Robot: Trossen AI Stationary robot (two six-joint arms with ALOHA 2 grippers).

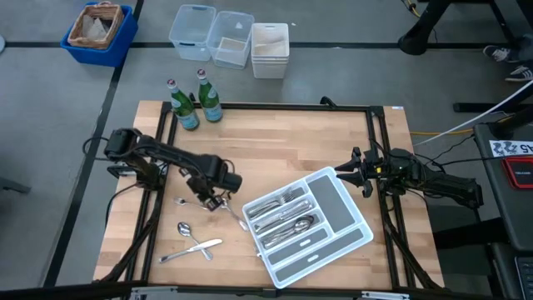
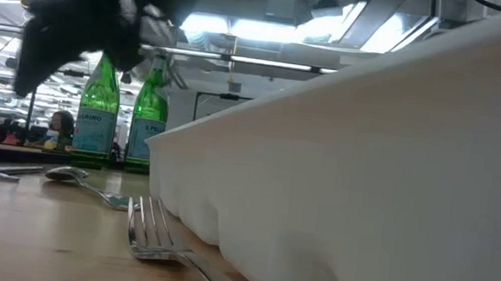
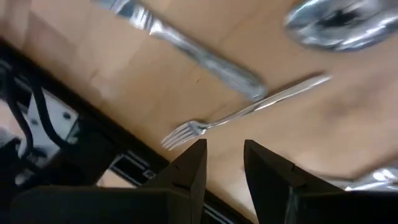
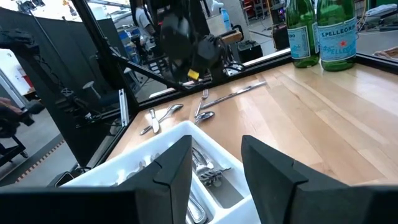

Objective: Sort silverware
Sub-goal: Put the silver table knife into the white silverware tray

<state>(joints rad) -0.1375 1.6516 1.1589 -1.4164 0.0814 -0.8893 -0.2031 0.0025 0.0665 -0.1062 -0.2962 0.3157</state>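
Note:
Several loose pieces of silverware lie flat on the wooden table left of the white divided tray (image 1: 354, 237): a small fork (image 1: 181, 201), a spoon (image 1: 185, 228), a long piece (image 1: 191, 248) and a fork (image 1: 235, 215) by the tray's corner. More silverware (image 1: 283, 218) lies in the tray's compartments. My left gripper (image 1: 212, 198) hovers open and empty above the loose pieces; in its wrist view its fingers (image 3: 224, 155) stand just short of a thin fork (image 3: 205, 127). My right gripper (image 1: 350, 173) is open and empty at the tray's far right corner (image 4: 217, 155).
Two green glass bottles (image 1: 196, 102) stand at the table's far left corner. Plastic bins (image 1: 229, 37) and a blue crate (image 1: 98, 32) sit on the floor beyond the table. The table's far middle is bare wood (image 1: 291, 142).

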